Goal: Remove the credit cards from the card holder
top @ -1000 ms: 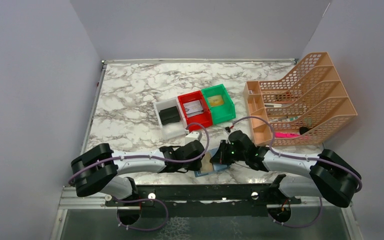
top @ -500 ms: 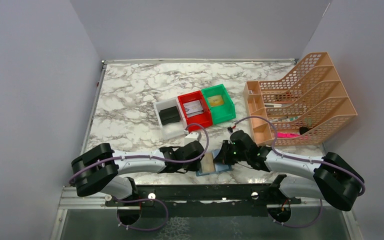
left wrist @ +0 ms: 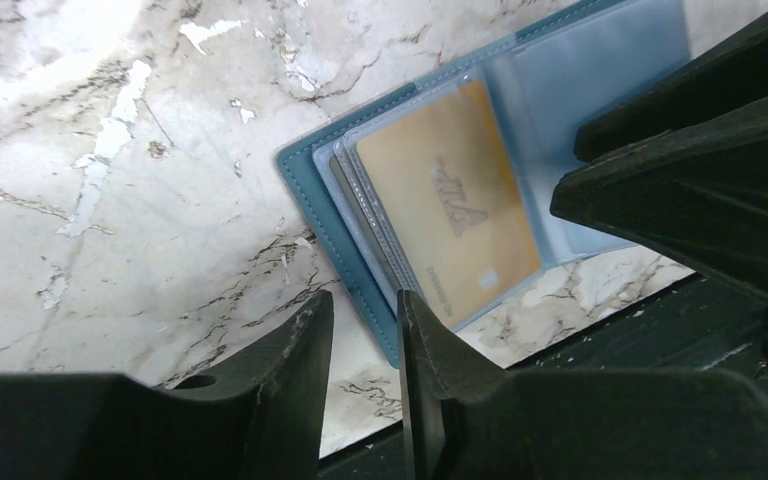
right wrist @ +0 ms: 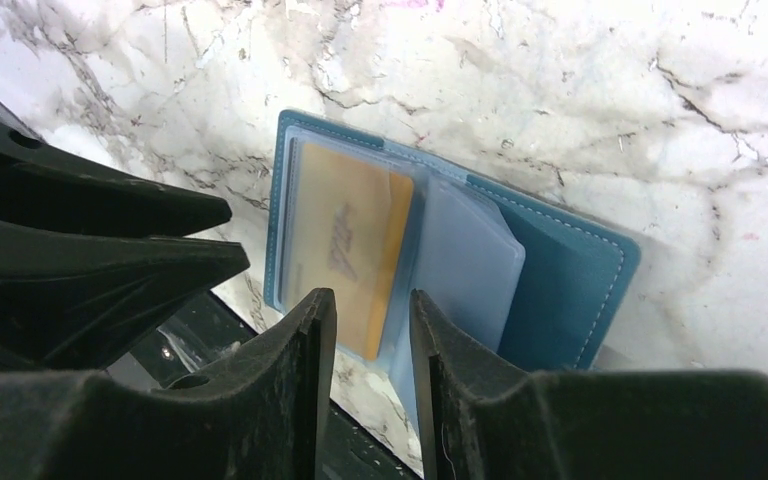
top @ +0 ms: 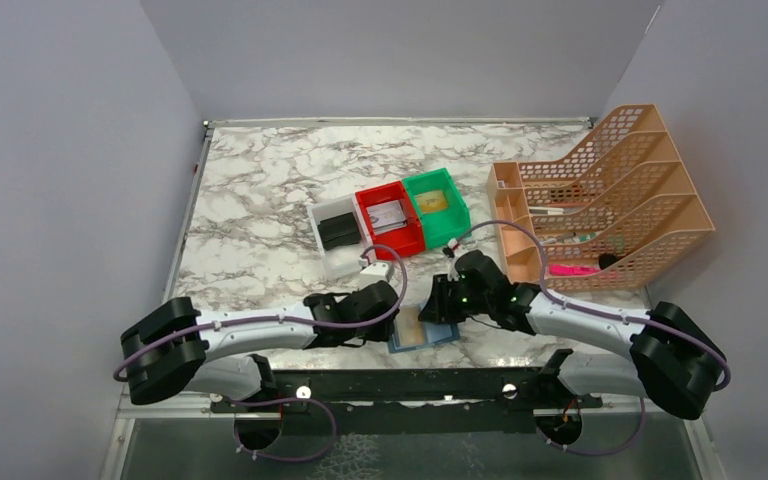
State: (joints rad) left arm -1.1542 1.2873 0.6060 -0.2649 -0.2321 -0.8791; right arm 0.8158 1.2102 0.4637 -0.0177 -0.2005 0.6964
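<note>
The teal-blue card holder [top: 426, 331] lies open and flat at the table's near edge. A gold credit card [left wrist: 448, 208] sits in its clear pocket leaves, also seen in the right wrist view [right wrist: 346, 246]. More card edges are stacked under it. My left gripper [top: 398, 314] hovers over the holder's left corner, open by a narrow gap [left wrist: 365, 312] with nothing between its fingers. From the right, my right gripper [top: 439, 309] faces the holder, likewise open [right wrist: 372, 305] and empty, just above the pocket leaves [right wrist: 465, 262].
Behind the holder stand a white bin [top: 332, 252] with a black wallet [top: 339, 231], a red bin [top: 372, 222] and a green bin [top: 452, 213]. A peach mesh file rack [top: 615, 195] fills the right side. The black frame rail [top: 410, 385] runs just below the holder.
My right gripper has gone from shut to open and lifted slightly off the holder. The left arm has drawn back a little to the left, its jaws slightly wider. The holder stays put.
</note>
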